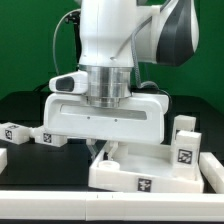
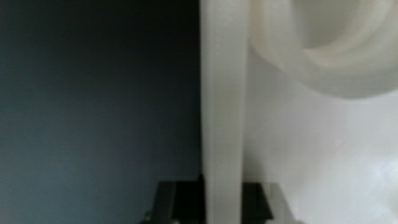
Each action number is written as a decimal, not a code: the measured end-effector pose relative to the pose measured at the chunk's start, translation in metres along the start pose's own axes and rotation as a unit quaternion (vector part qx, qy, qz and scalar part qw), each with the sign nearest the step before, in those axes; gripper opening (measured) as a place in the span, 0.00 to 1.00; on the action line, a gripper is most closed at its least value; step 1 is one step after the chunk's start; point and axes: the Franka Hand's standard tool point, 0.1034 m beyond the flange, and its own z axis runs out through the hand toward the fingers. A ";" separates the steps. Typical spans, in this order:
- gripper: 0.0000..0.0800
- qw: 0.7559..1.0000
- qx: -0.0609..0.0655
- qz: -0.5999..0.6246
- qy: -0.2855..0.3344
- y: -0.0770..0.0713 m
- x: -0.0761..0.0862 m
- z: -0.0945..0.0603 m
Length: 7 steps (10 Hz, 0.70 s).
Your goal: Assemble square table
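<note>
The square table top (image 1: 140,172) lies at the front middle in the exterior view, white, with square tags on its side. A chunky white leg (image 1: 185,138) with a tag stands upright at its right end. Two more tagged legs (image 1: 15,132) (image 1: 52,139) lie on the black table at the exterior view's left. My gripper (image 1: 98,152) is low over the top's left end. In the wrist view a white rim wall of the top (image 2: 222,100) runs straight between my two dark fingers (image 2: 178,203), which sit tight against it on both sides. My gripper (image 2: 221,205) is shut on that rim.
A white rail (image 1: 60,205) runs along the front of the black table. Another white piece (image 1: 212,172) sits at the exterior view's right edge. My large white arm and hand body (image 1: 105,110) hide the table's middle behind them.
</note>
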 end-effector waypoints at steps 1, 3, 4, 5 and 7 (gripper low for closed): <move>0.06 1.000 -0.003 -0.025 -0.002 0.002 0.000 0.000; 0.06 0.995 -0.009 -0.096 -0.004 0.005 0.000 0.000; 0.06 0.993 -0.011 -0.121 -0.004 0.006 0.002 0.000; 0.06 0.978 -0.016 -0.210 -0.006 0.008 0.015 -0.004; 0.06 0.940 -0.007 -0.341 -0.014 0.013 0.042 -0.008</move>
